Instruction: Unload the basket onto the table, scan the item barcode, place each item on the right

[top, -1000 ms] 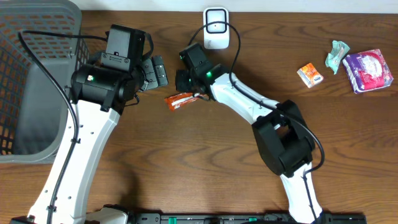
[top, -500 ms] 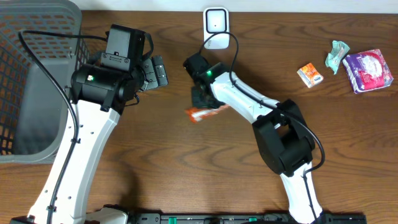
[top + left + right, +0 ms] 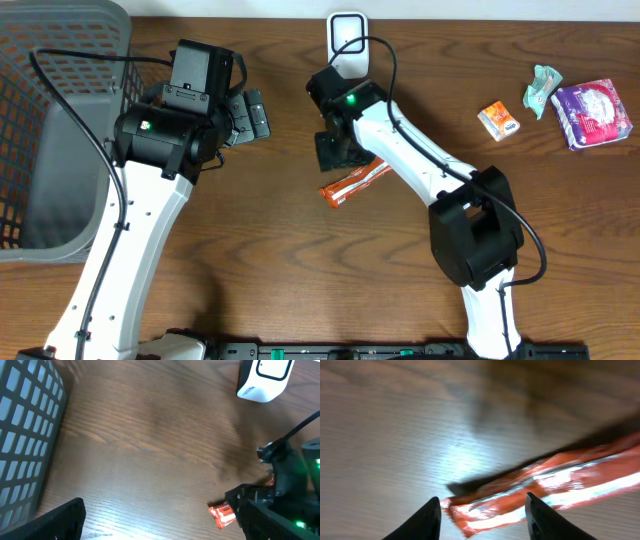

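Observation:
The item is an orange-and-white snack bar wrapper (image 3: 355,183). It lies flat on the wooden table, just in front of my right gripper (image 3: 338,150). In the right wrist view the wrapper (image 3: 560,490) stretches off to the right, and its near end sits between the spread fingertips of the right gripper (image 3: 483,499), which stands open with neither tip pressing on it. The white barcode scanner (image 3: 347,35) stands at the table's far edge, also seen as the scanner (image 3: 265,377) from the left wrist. My left gripper (image 3: 250,115) hovers wide open and empty to the left.
A grey mesh basket (image 3: 60,130) fills the far left. At the far right lie a small orange box (image 3: 497,120), a crumpled greenish packet (image 3: 543,85) and a purple packet (image 3: 592,112). Its own black cable runs over the right arm.
My right gripper has carried the wrapper rightward and toward the front, then opened; the wrapper now lies on the table. The left arm has not moved.

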You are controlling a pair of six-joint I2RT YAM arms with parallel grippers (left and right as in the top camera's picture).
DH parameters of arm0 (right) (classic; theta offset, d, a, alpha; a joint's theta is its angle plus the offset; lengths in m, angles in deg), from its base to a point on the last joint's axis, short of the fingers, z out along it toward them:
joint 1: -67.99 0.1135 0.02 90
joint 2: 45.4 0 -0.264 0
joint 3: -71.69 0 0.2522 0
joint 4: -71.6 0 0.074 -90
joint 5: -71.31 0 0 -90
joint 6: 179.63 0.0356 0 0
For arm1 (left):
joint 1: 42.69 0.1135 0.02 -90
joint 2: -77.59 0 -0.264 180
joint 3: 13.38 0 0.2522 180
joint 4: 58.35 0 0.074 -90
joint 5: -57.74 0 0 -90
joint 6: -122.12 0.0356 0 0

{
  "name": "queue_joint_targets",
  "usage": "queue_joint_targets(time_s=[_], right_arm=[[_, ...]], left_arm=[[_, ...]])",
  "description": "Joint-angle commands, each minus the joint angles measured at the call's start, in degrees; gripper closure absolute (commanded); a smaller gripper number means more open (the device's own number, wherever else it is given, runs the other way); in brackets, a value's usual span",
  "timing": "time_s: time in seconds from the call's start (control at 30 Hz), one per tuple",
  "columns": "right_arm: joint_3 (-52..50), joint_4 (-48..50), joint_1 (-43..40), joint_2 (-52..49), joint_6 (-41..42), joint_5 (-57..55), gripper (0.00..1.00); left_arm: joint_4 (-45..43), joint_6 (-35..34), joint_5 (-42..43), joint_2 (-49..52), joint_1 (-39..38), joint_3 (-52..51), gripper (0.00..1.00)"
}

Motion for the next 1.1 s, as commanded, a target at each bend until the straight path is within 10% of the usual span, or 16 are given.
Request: queue_joint_targets(time_s=[0.0,0.57,1.07], right_arm=[[-4.7,2.1,1.4,0.7,6.7,3.8,0.52],[-6.2,-12.8,1.4,0.9,10.3,-26.0,0.46],[-7.5,-24.5,0.0,0.9,7.3,-13.4,0.41]], left_arm=[[0.1,0.3,-0.5,-0.1,0.2,0.8,0.02],[0.1,0.3,-0.5,-0.1,0.2,0.8,0.02],[0.2,0.3,-0.5,-0.1,0.2,0.8,0.02]])
